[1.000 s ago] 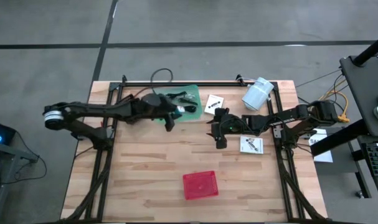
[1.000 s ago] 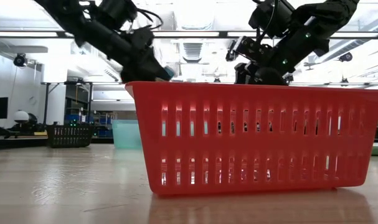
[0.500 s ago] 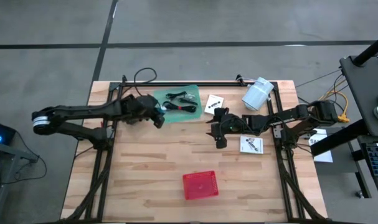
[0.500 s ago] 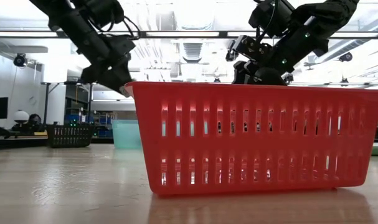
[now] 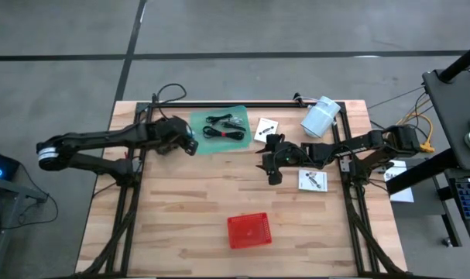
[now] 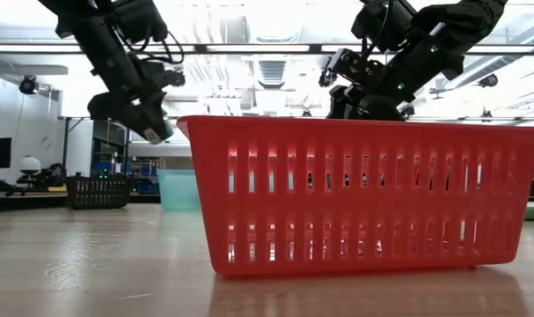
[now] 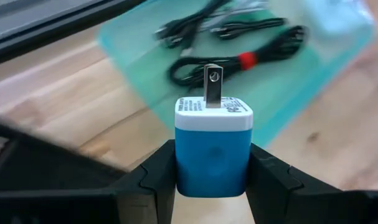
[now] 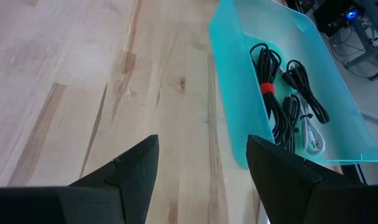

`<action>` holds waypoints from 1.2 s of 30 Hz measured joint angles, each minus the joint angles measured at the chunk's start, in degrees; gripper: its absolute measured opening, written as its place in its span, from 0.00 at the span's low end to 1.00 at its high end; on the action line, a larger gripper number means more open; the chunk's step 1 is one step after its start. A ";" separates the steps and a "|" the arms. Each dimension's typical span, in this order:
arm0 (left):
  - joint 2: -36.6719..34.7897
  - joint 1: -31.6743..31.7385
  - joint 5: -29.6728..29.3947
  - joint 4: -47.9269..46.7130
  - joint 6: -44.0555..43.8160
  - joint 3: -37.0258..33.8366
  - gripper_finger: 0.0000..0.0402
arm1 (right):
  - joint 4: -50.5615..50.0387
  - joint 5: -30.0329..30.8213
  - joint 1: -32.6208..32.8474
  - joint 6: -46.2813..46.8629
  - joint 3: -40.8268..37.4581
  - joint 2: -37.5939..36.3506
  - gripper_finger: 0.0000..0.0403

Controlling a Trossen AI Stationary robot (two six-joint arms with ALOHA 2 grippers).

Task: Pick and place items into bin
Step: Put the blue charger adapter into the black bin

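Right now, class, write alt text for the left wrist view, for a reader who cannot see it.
The left end effector grips a blue and white USB wall charger, its metal prong pointing away from the camera. Beyond it, blurred, a teal tray on the wooden table holds black cables, one bundle tied with a red band.

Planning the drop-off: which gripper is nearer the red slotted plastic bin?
The right gripper: it hangs just beyond the red slotted plastic bin, slightly to its right. The left gripper, clamping a blue-and-white plug adapter, is farther off by the green tray.
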 joint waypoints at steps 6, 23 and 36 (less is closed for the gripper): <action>-1.23 2.37 -4.43 -8.97 -3.82 0.00 0.33 | 0.07 0.00 0.01 0.02 0.00 0.00 0.57; 0.64 6.49 -5.39 -18.86 -8.00 -1.03 0.33 | 0.38 -0.02 0.02 0.13 -0.07 0.00 0.57; 3.15 6.64 -5.37 -19.54 -4.31 -2.60 0.33 | 0.49 -0.02 0.02 0.18 -0.09 0.00 0.57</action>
